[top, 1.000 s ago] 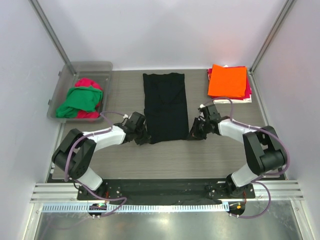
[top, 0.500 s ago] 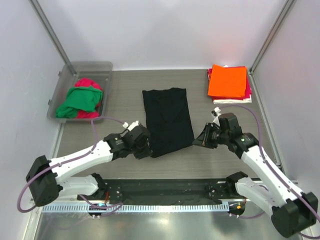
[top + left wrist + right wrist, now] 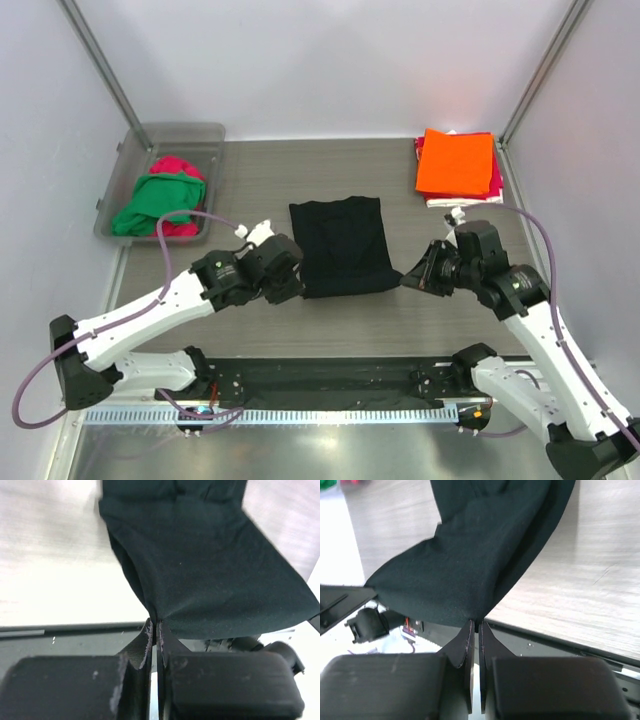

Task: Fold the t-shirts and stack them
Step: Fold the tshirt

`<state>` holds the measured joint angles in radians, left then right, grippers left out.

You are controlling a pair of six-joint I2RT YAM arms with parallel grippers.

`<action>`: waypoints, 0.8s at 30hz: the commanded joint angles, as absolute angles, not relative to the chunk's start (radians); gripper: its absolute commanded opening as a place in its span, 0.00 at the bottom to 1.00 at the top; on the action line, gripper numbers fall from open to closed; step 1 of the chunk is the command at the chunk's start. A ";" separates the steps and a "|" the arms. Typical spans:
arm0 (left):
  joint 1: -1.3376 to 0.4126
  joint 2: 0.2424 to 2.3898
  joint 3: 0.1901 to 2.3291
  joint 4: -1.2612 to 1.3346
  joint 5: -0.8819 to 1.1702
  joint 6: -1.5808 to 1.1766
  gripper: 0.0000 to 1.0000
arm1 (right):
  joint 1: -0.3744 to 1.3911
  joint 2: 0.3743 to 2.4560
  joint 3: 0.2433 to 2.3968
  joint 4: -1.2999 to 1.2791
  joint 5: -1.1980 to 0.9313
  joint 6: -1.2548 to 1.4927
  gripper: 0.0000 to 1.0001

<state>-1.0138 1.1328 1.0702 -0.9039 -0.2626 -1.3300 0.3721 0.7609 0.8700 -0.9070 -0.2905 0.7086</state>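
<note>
The bench (image 3: 250, 175) carries the black t-shirt (image 3: 342, 245) at its middle. The shirt's far end lies flat on the boards. Its near edge is lifted and pulled taut from left to right between the two grippers. From above it shows about as wide as it is deep. A second ago it lay as a narrow strip, long axis running from near edge to far edge, and its far end reached closer to the far edge.

The clear bin (image 3: 185, 135) at the far left corner holds a green t-shirt (image 3: 155, 200) over a crimson-pink t-shirt (image 3: 172, 166). An orange t-shirt (image 3: 456, 160) tops the folded stack at the far right corner.

The left gripper (image 3: 156, 630) is clamped on the black shirt's near left corner. The right gripper (image 3: 475, 627) is clamped on its near right corner, both pinched tight on the cloth.
</note>
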 commanded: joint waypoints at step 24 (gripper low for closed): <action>-0.503 1.649 1.540 -0.925 -0.077 -0.933 0.00 | 0.258 1.558 1.548 -0.818 -0.127 0.472 0.01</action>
<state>-0.5560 1.6100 1.4841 -0.8864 -0.0818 -1.0229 0.2947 1.5135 1.4551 -0.8528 -0.1635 0.5240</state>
